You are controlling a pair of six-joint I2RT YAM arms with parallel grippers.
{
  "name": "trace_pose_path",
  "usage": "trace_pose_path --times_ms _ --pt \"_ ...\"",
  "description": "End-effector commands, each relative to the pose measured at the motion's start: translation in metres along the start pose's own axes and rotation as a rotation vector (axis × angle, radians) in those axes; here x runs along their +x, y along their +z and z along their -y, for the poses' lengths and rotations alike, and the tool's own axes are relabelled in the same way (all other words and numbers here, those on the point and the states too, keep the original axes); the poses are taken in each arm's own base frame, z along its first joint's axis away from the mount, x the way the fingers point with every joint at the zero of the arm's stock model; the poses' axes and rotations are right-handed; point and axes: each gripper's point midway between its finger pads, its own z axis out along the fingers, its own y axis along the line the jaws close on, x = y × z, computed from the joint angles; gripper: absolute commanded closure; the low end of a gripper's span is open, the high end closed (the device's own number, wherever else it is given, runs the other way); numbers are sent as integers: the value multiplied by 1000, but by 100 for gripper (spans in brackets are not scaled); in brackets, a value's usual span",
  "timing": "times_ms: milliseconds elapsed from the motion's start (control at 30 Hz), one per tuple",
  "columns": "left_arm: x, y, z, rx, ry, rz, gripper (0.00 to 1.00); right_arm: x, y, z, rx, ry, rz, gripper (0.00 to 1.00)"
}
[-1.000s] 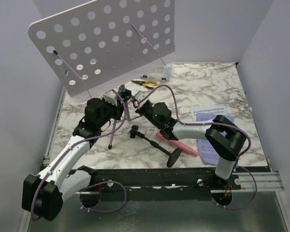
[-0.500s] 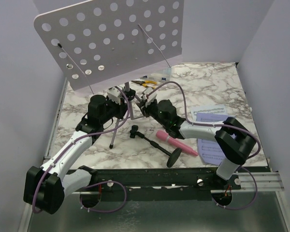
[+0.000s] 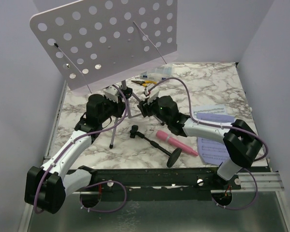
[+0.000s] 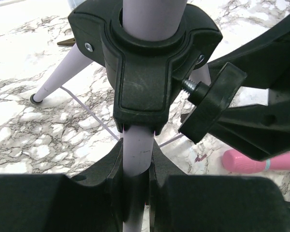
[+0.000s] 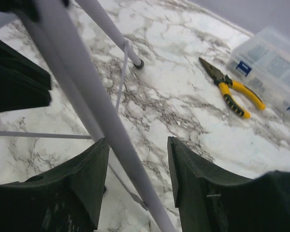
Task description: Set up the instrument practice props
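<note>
1. A lilac perforated plate stands tilted on a tripod near the worktop's far left corner.
2. The left gripper and right gripper meet at the tripod, just under the plate.
3. A pink microphone and a black stand lie side by side near the front edge.
4. A lavender sheet and a second sheet lie by the right edge.
5. A clear box and pliers sit towards the back.
</note>
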Motion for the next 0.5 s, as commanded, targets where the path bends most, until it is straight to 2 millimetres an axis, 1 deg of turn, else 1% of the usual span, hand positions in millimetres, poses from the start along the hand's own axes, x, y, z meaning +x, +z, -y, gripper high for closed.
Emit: trace_pose_path --times_ms 0,67,100,133,200,233,267,367,467 --pt "86 -11 -3 -62 -180 -283 100 -42 -13 -11 -15 -194 114 42" --pt "85 -11 -2 -61 -182 -281 100 -45 -28 -14 -45 -267 174 42" --pt "84 -11 -2 -61 -182 -279 100 -49 -34 -14 -54 -308 218 42" --pt "84 -10 -2 -59 -182 -278 100 -50 -40 -14 -61 -359 243 39" --pt "84 -10 -2 -58 -183 -281 100 -52 -47 -18 -101 -499 274 36" --pt "84 -10 -2 -58 -183 -282 100 -51 -48 -28 -156 -575 285 36" --pt "84 -10 -2 -57 -184 -282 100 -55 -50 -31 -166 -640 299 36" --pt "82 -9 -2 -58 -184 -278 100 -81 -52 -35 -136 -727 389 36" --pt "82 -9 -2 -55 -187 -280 100 -97 -49 -50 -163 -813 446 36"
